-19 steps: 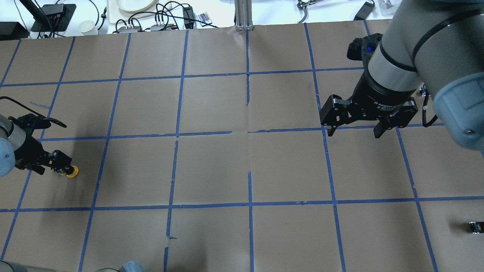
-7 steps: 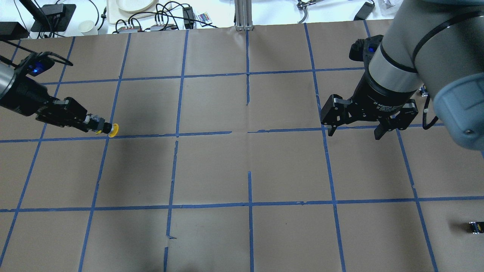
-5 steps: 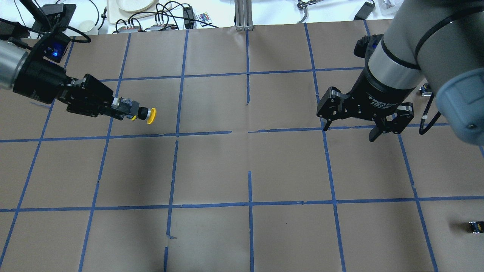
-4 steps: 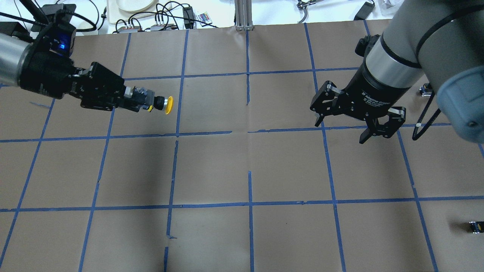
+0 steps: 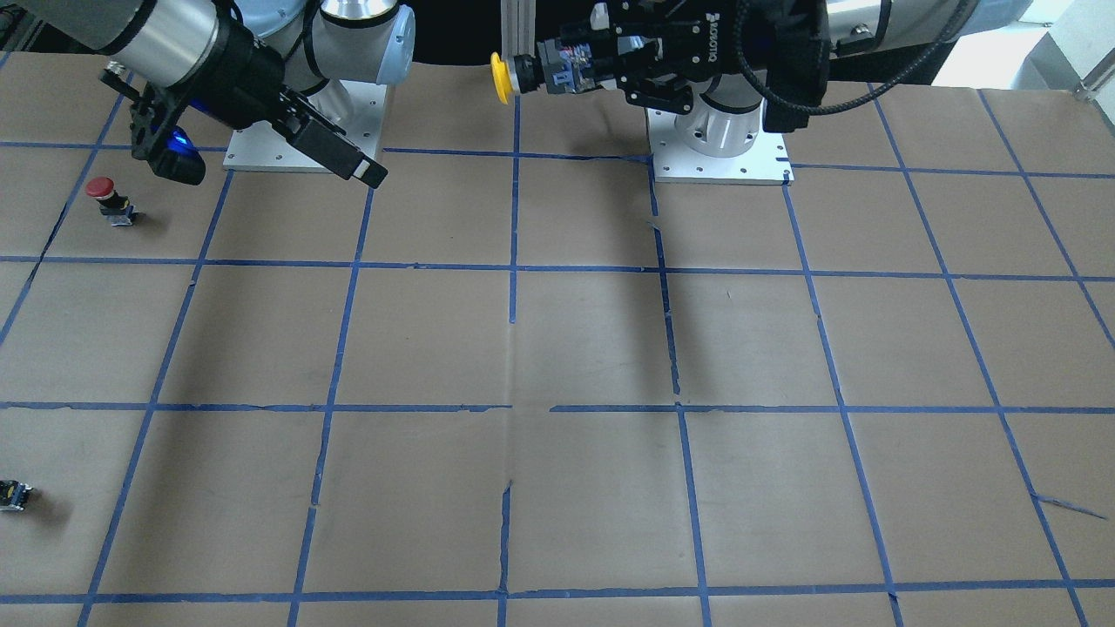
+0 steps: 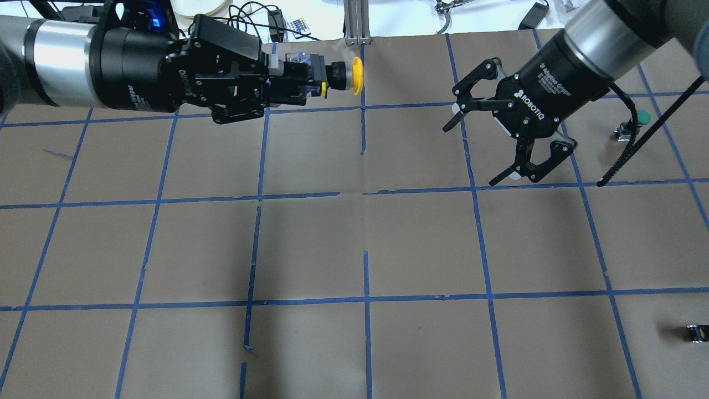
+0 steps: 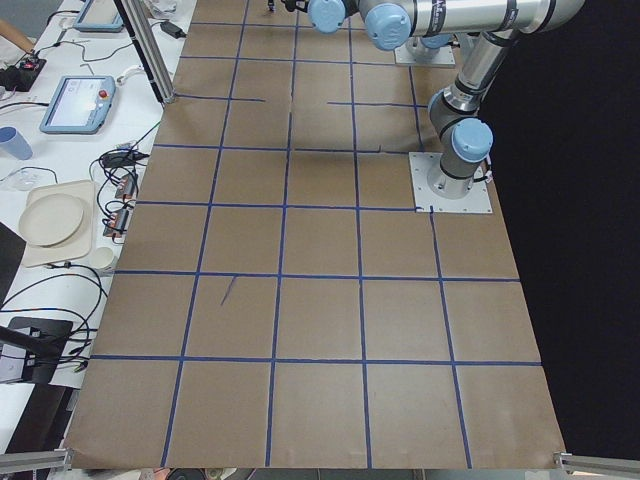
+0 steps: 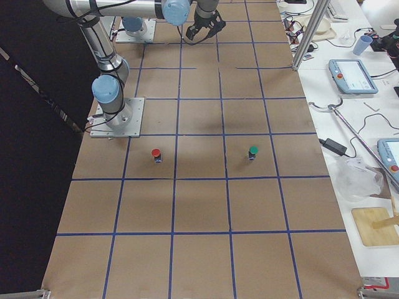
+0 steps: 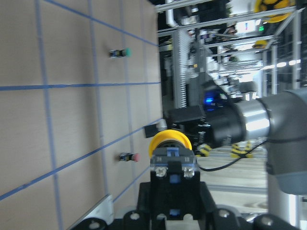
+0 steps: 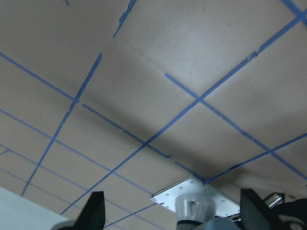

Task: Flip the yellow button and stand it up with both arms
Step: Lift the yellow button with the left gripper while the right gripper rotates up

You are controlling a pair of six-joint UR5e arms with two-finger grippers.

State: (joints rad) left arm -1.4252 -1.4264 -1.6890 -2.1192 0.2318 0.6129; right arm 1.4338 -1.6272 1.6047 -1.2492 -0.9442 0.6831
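The yellow button (image 6: 358, 76) is held off the table at the far centre, lying sideways with its cap pointing to the right. My left gripper (image 6: 283, 77) is shut on its black and grey body. It also shows in the front view (image 5: 499, 78) and the left wrist view (image 9: 169, 143). My right gripper (image 6: 469, 156) is open and empty, in the air to the right of the button, jaws turned toward it and well apart from it. In the right wrist view its fingertips (image 10: 94, 211) stand wide apart over bare table.
A red-capped button (image 5: 104, 195) and a green-capped button (image 6: 638, 118) stand on the right part of the table. The red-capped button stands near the front right. Cables and boxes (image 6: 232, 25) and a metal post (image 6: 354, 22) line the far edge.
My left gripper lifted the yellow button off the front left of the table and carried it up and right to the far centre. My right gripper turned its open jaws toward it.
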